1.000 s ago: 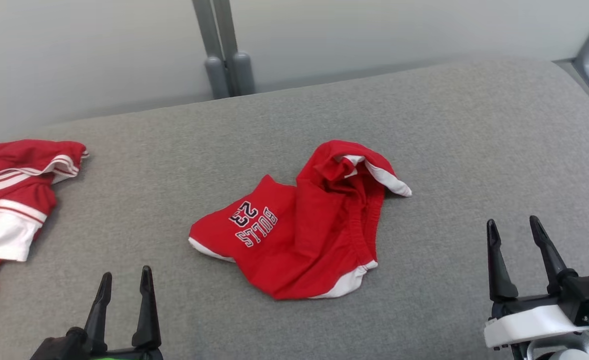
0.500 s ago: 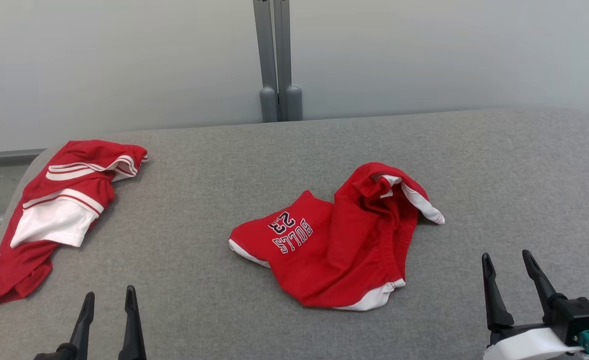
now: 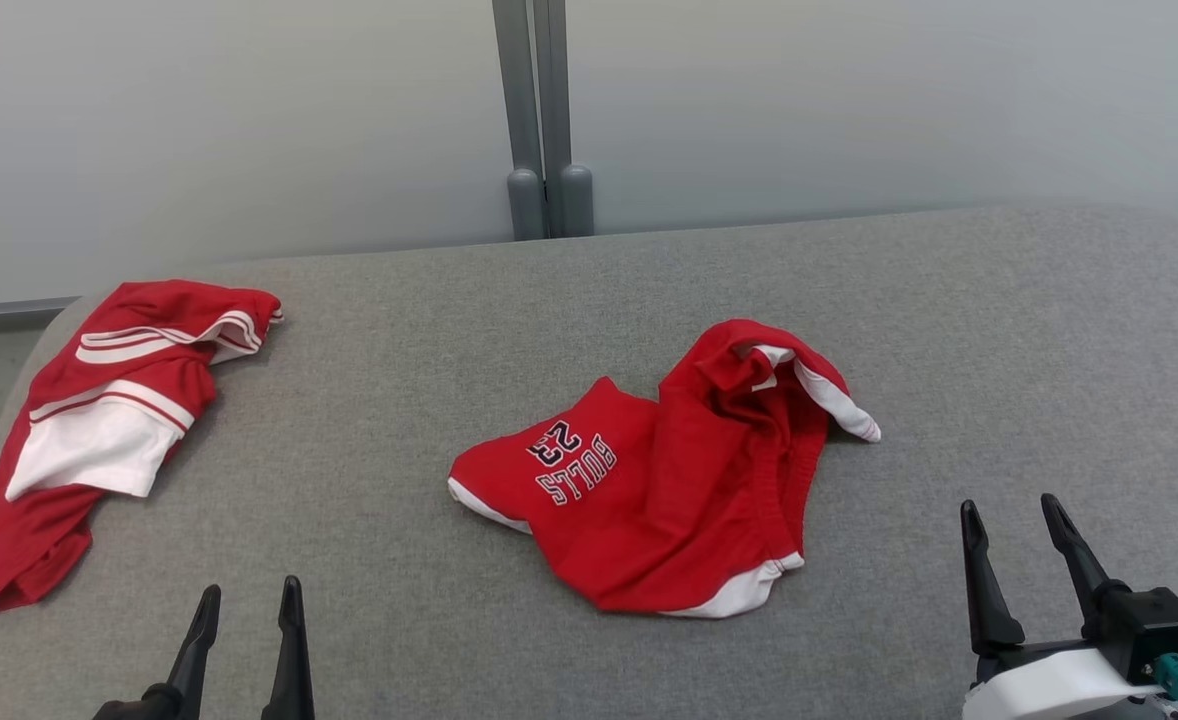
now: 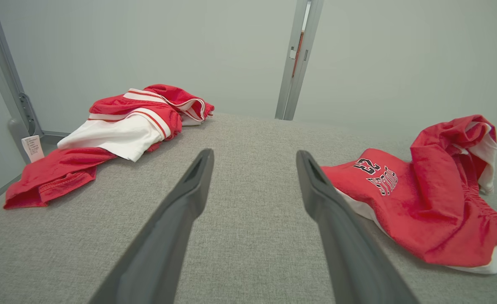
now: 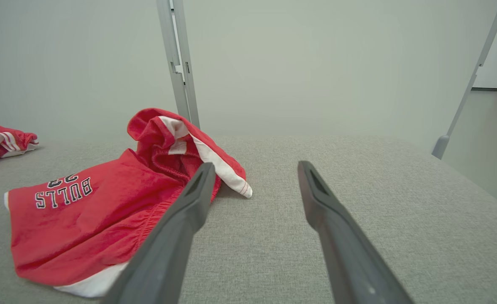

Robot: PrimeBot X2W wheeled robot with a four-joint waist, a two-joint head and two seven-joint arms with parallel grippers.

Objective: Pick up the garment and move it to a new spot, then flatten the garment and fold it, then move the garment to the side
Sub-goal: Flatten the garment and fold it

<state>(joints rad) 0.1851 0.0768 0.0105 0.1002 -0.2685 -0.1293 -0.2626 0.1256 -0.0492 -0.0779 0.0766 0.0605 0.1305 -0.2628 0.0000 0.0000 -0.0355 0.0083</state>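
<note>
The robot's head has swung round since a second ago, so the whole view has shifted. The red shorts (image 3: 649, 490) seem to lie as they did, crumpled in the middle of the grey table (image 3: 999, 320). They look light, soft and limp, likely to sag and bunch. I'd pinch the elastic waistband (image 3: 784, 490) or a white-hemmed corner. The 2 grippers are empty, fingers spread apart. The left gripper (image 3: 251, 590) sits well to the shorts' left and nearer the robot, the right gripper (image 3: 1009, 503) to their right, neither touching. Another red garment (image 3: 109, 420) lies far left.
</note>
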